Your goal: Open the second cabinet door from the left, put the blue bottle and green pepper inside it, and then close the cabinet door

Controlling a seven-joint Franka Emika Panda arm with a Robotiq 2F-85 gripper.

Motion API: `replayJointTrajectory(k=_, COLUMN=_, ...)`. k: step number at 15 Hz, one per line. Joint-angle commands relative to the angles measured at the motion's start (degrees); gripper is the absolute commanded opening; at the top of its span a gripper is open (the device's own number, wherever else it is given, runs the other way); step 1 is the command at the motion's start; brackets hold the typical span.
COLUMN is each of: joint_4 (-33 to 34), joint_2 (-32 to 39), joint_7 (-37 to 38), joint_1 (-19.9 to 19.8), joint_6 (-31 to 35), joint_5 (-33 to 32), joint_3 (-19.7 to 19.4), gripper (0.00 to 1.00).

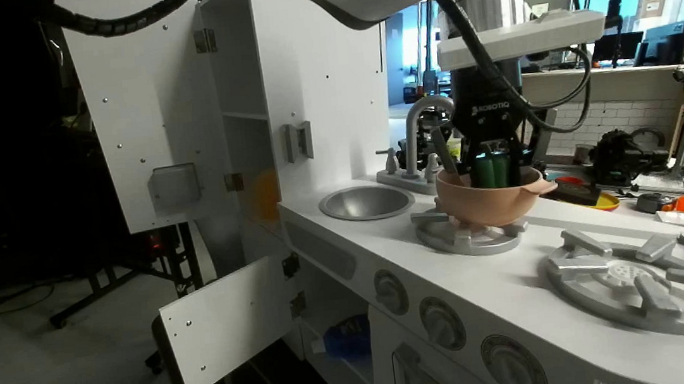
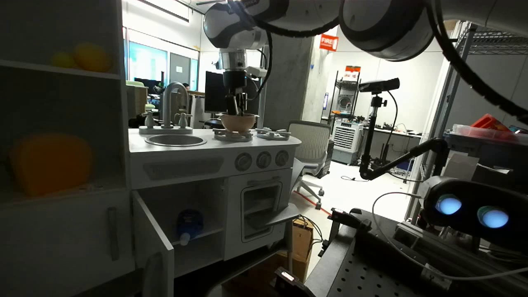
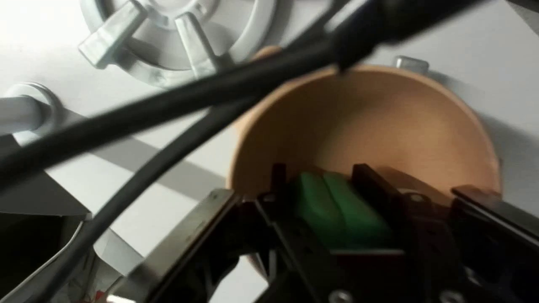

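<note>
In the wrist view the green pepper (image 3: 343, 210) lies between both fingers of my gripper (image 3: 322, 176), which is shut on it. In an exterior view the gripper (image 1: 495, 177) points down into the tan bowl, with the pepper (image 1: 492, 170) partly below its rim; whether it touches the bowl's inside I cannot tell. The second cabinet door from the left (image 1: 229, 325) stands swung wide, and its edge (image 2: 154, 235) also shows in an exterior view. Inside that cabinet the blue bottle (image 2: 189, 222) lies on its side on the shelf, white cap toward the opening.
The tan bowl (image 1: 486, 205) sits on a grey burner (image 1: 468, 243). Left of it are the sink (image 1: 367, 203) and tall faucet (image 1: 414, 124). A tall upper door (image 1: 136, 112) also hangs open. The oven door (image 2: 274, 216) is closed beside the cabinet.
</note>
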Motion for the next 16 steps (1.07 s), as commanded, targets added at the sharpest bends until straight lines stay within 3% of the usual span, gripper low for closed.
replayJointTrajectory(k=1, joint_4=0.25, joint_2=-2.49, joint_7=-3.94, joint_1=-1.29, joint_6=-0.47, joint_5=0.74, joint_3=1.0, gripper=0.19)
replayJointTrajectory(k=10, joint_4=-0.62, joint_2=-7.08, joint_7=-8.03, joint_1=0.11, joint_6=-0.18, joint_5=0.64, joint_3=3.03, gripper=0.19)
replayJointTrajectory(k=16, joint_4=-1.99, joint_2=-12.92, joint_7=-15.54, joint_1=2.41, joint_6=-2.91, joint_5=0.12, joint_3=4.2, gripper=0.19)
